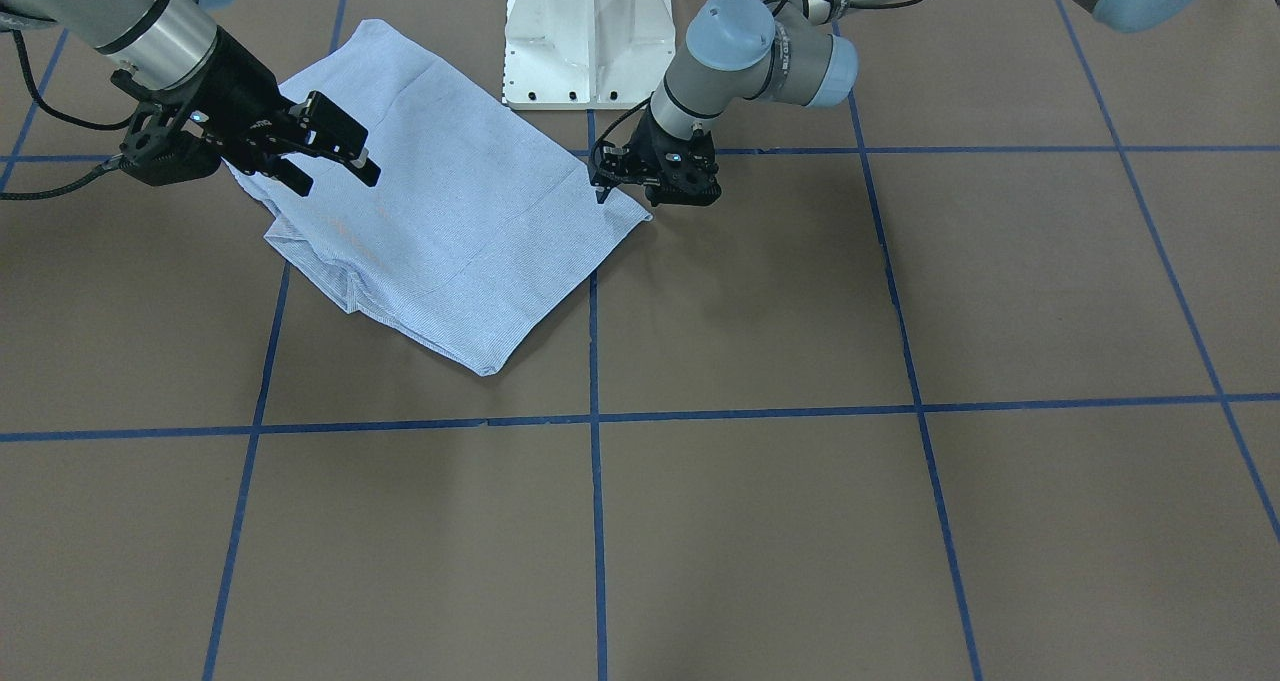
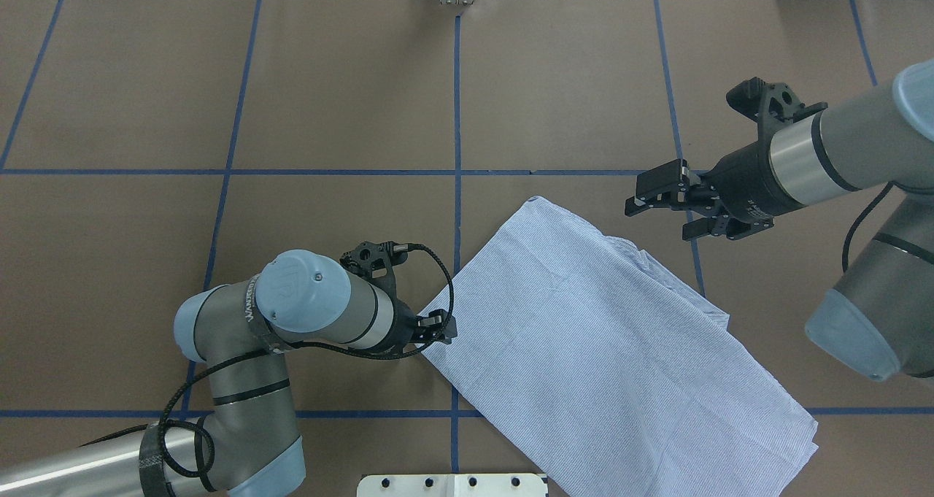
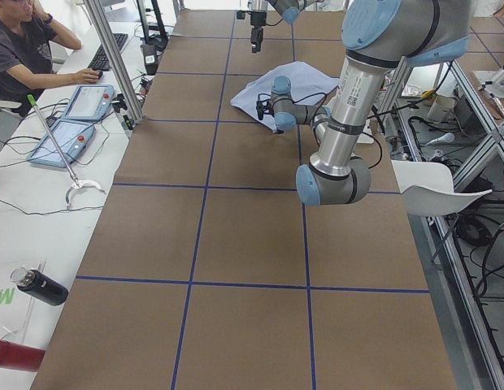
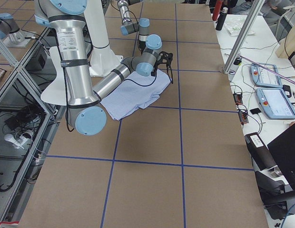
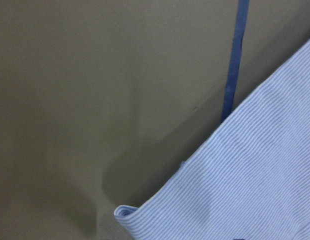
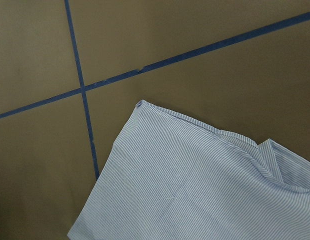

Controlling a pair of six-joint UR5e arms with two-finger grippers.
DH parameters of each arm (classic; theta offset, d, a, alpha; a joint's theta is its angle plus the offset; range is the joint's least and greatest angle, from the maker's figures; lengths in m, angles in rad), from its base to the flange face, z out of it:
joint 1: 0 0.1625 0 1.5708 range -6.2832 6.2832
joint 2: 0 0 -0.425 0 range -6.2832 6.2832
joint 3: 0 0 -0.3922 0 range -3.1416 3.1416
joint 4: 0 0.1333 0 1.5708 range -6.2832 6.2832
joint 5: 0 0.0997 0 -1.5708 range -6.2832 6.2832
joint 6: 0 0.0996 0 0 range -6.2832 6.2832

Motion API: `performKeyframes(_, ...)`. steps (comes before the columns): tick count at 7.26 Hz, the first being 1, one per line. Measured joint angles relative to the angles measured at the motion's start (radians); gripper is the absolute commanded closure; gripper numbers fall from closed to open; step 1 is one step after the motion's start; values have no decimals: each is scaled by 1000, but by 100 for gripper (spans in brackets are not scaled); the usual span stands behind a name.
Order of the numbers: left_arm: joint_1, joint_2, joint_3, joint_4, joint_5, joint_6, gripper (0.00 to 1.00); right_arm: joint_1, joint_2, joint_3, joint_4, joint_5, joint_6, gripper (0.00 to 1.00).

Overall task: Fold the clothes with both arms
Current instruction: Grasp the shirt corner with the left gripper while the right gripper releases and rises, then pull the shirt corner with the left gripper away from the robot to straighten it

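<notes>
Shirt (image 2: 606, 336) folded flat, lower centre-right of overhead view. Right gripper (image 2: 659, 218) wide open, empty, hovering near its upper-right edge. Left gripper (image 2: 436, 329) low at left corner, not yet closed. Risk: thin stacked layers, pinch grabs top ply only, fold skews.

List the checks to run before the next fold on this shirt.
1. Shirt lies flat on the table as a folded rectangle: ok.
2. Right pincer open and empty, above the table beside the shirt's edge: ok.
3. Left pincer down at the shirt's corner: ok.
4. Left pincer has actually gripped the cloth: not yet, since its tips are still open.
5. Folded layers lined up: not ok, because lower layers stick out unevenly on the right pincer's side.
6. Pincers well apart, on opposite sides of the shirt: ok.
</notes>
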Motion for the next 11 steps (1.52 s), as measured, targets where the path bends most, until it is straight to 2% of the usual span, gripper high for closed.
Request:
performKeyframes(3, -3, -1, 8, 1, 8, 3, 35, 1, 0, -5, 0, -2, 0, 0)
performKeyframes(4, -4, -1, 9, 2, 11, 3, 50, 1, 0, -6, 0, -2, 0, 0)
performKeyframes(5, -6, -1, 9, 3, 12, 3, 78, 2, 0, -7, 0, -2, 0, 0)
performKeyframes(6, -9, -1, 9, 3, 13, 3, 100, 2, 0, -8, 0, -2, 0, 0)
performKeyframes(11, -75, -7, 0, 11, 4, 2, 100, 4, -1, -17, 0, -2, 0, 0)
